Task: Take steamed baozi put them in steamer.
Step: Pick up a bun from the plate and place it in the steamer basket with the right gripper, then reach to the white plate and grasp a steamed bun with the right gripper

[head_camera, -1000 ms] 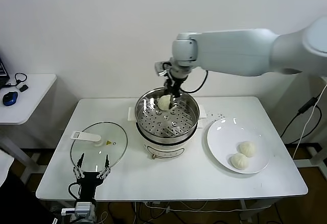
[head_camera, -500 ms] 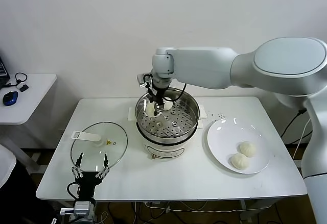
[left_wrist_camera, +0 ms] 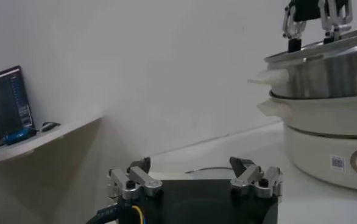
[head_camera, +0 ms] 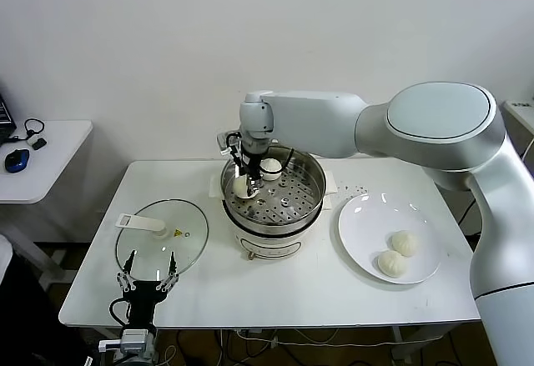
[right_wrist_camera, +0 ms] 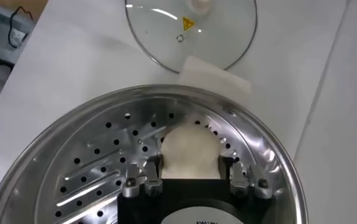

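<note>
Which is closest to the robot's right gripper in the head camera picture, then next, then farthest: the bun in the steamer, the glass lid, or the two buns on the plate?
From the right gripper, inside the steamer:
1. Bun in the steamer, right at its fingertips.
2. Glass lid, on the table towards the robot's left.
3. Two buns on the plate, far on the robot's right.

yellow warning triangle sign on glass lid (head_camera: pixel 161 234), no legible text

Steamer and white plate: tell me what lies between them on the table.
Nothing; the head view shows bare tabletop between the steamer and the white plate.
</note>
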